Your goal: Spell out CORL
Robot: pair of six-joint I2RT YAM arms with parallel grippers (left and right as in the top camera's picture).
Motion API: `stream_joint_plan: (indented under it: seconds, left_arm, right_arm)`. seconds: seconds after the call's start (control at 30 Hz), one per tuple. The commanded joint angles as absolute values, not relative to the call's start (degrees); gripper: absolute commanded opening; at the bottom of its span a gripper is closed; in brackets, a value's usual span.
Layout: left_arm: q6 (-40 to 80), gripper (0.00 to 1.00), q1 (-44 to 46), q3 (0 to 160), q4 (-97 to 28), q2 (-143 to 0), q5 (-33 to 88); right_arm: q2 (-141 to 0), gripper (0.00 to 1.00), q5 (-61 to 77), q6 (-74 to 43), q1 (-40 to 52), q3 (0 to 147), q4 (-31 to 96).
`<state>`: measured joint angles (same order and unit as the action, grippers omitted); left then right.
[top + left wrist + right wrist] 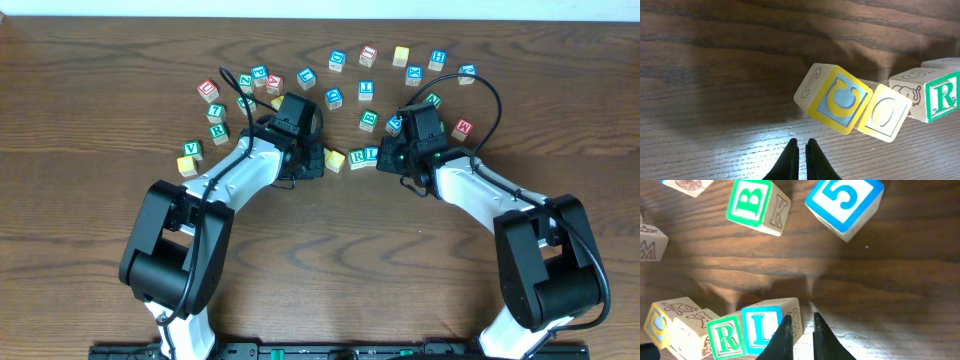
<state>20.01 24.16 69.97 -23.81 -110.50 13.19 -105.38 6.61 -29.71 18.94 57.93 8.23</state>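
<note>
Overhead, the four task cubes lie in a short row at the middle of the wooden surface [90,60], between the two grippers. The L cube [372,154] is at the right end and the R cube [357,156] touches it on the left. Next comes the yellow-topped O cube [334,159], just beside the left gripper [314,162]. The right gripper [386,160] sits just right of the L cube. From up there the state of the fingers cannot be told, and the left gripper hides the C cube. Left wrist view supplies both: its fingers [791,157] are closed tip to tip on nothing. Just beyond them the C cube [839,99] stands skewed, one corner against the O cube, with the R cube next and only a sliver of the L cube at the frame edge. Right wrist view shows the row from the other end: its fingers [781,332] are almost closed with a narrow slit between them, holding nothing. One finger overlaps the L cube's end face; whether they touch cannot be told. A green B cube [750,202] and a blue 5 cube [845,202] lie farther off, well apart from the row. Overhead shows the other loose cubes [367,55] scattered across the far part of the surface.
</note>
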Motion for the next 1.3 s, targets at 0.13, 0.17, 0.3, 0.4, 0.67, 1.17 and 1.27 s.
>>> stream_joint_plan:
  seconds: [0.13, 0.17, 0.3, 0.4, 0.67, 1.17, 1.27]
  left_arm:
    - [19.07, 0.07, 24.29, 69.54, -24.36, -111.24, 12.40]
    - [19.09, 0.07, 24.29, 69.54, -24.40, -111.24, 12.40]
    - [19.07, 0.07, 24.29, 69.54, -24.53, -111.24, 12.38]
    - [19.07, 0.07, 24.29, 69.54, -24.03, -111.24, 12.38]
    - [17.58, 0.07, 24.25, 70.43, -23.46, -110.91, 12.40]
    - [29.04, 0.07, 16.12, 70.96, -33.50, -101.91, 12.38]
    - [32.77, 0.07, 14.59, 70.96, -35.70, -101.91, 12.36]
  right_arm:
    - [-107.94, 0.14, 8.64, -26.83, 19.07, 57.52, 4.75]
    - [-108.14, 0.14, 9.37, -26.61, 19.07, 57.52, 4.49]
    - [-108.36, 0.13, 9.61, -26.46, 19.07, 57.54, 4.45]
    - [-108.36, 0.12, 9.58, -26.06, 19.07, 57.54, 4.14]
    - [-107.98, 0.11, 8.93, -24.73, 18.59, 59.59, 4.99]
    - [-106.10, 0.17, 11.14, -23.86, 20.49, 72.71, 14.31]
    - [-107.57, 0.15, 10.74, -25.04, 22.41, 72.71, 10.92]
